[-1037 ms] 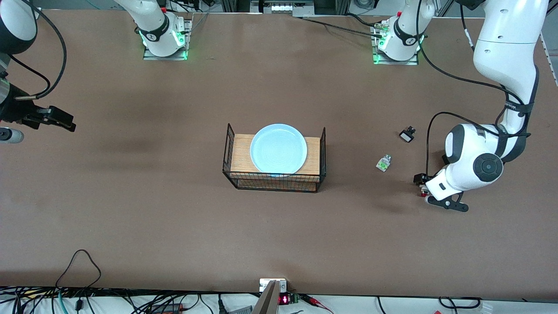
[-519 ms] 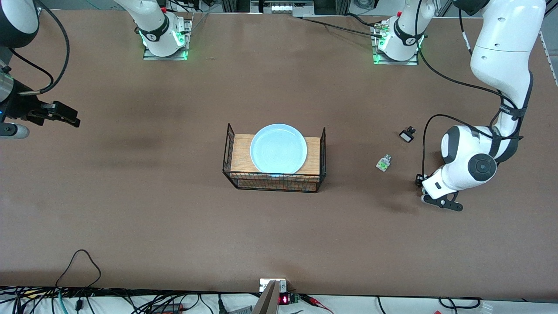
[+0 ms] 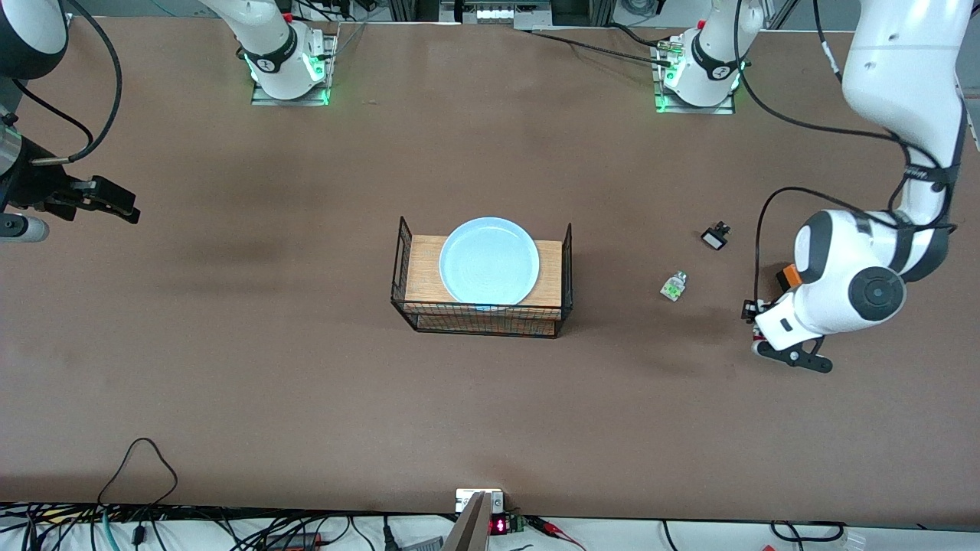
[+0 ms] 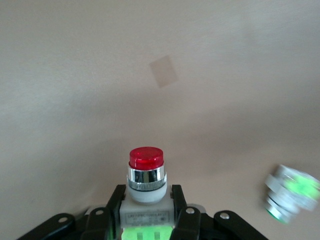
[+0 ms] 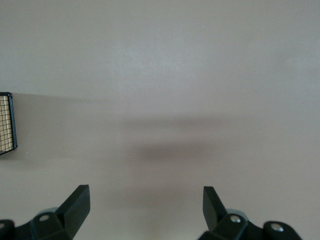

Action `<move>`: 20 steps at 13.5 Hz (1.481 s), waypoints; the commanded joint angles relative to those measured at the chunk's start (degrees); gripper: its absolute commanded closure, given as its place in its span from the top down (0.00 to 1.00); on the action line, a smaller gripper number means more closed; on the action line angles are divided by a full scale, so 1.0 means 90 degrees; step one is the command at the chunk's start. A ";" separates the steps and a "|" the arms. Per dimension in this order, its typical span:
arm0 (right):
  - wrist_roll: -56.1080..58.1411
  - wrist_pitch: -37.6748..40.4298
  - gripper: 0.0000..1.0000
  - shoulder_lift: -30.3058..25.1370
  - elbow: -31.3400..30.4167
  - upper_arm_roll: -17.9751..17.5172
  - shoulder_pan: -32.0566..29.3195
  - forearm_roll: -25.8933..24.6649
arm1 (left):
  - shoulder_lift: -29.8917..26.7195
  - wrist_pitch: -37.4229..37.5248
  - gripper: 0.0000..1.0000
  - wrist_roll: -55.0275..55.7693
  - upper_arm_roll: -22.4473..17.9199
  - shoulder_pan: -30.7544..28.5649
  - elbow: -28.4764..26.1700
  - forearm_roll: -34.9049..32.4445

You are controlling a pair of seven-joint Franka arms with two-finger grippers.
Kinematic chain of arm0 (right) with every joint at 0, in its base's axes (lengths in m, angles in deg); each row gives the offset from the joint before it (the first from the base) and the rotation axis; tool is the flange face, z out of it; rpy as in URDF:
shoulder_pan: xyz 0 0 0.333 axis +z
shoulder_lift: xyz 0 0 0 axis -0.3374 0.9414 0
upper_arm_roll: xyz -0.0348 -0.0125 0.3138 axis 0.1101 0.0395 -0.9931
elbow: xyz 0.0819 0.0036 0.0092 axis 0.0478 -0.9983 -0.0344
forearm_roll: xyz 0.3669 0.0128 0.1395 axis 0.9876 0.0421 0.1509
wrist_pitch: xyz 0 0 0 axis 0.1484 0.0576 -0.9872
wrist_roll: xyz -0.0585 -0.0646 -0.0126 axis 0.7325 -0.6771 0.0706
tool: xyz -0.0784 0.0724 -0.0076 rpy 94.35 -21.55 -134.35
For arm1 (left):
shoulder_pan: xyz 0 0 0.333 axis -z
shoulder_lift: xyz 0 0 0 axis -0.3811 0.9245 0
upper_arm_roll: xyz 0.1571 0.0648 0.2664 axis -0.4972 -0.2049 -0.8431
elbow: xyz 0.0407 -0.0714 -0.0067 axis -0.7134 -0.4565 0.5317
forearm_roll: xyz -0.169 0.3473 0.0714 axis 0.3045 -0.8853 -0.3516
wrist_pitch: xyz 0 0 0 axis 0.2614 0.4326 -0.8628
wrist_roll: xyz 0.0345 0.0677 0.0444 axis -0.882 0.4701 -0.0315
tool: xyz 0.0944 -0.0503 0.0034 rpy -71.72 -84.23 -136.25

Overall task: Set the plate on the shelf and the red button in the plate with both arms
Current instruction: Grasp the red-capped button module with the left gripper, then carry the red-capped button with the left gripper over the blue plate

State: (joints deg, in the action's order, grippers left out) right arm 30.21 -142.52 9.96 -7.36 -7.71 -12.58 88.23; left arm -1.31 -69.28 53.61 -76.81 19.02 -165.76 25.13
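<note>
The red button has a whitish body, a chrome ring and a red cap. My left gripper is shut on its body, cap pointing away from the wrist. In the front view that gripper hangs low over the table toward the left arm's end. The pale light-blue plate lies on a wooden board inside a black wire basket at the table's middle. My right gripper is open and empty over the right arm's end; its fingers stand wide apart above bare table.
A green-and-white part lies between the basket and the left gripper, and shows in the left wrist view. A small black part lies farther from the front camera. An orange box peeks out beside the left wrist. The basket's corner shows in the right wrist view.
My left gripper has shut on the red button and risen a little, uncovering the orange box. The right gripper has drifted slightly.
</note>
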 commanded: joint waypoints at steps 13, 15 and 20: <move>0.0143 0.0119 1.00 -0.0048 0.0039 -0.0007 0.0037 0.0023 | -0.0111 0.3531 0.15 0.4961 0.2473 0.1369 0.2985 0.1325; 0.0124 0.0119 1.00 -0.0048 0.0039 -0.0007 0.0037 0.0033 | 0.0094 0.2927 0.15 0.5704 0.2444 0.1916 0.3025 0.1296; 0.0124 0.0129 1.00 -0.0058 0.0039 0.0002 0.0027 0.0033 | 0.0856 0.1548 0.15 0.6216 0.2297 0.2680 0.3006 0.0467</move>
State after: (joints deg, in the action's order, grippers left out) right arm 30.58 -142.39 9.96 -7.36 -7.78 -12.39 88.23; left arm 2.93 -53.69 108.93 -55.40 41.35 -141.60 32.55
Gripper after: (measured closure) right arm 0.000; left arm 0.581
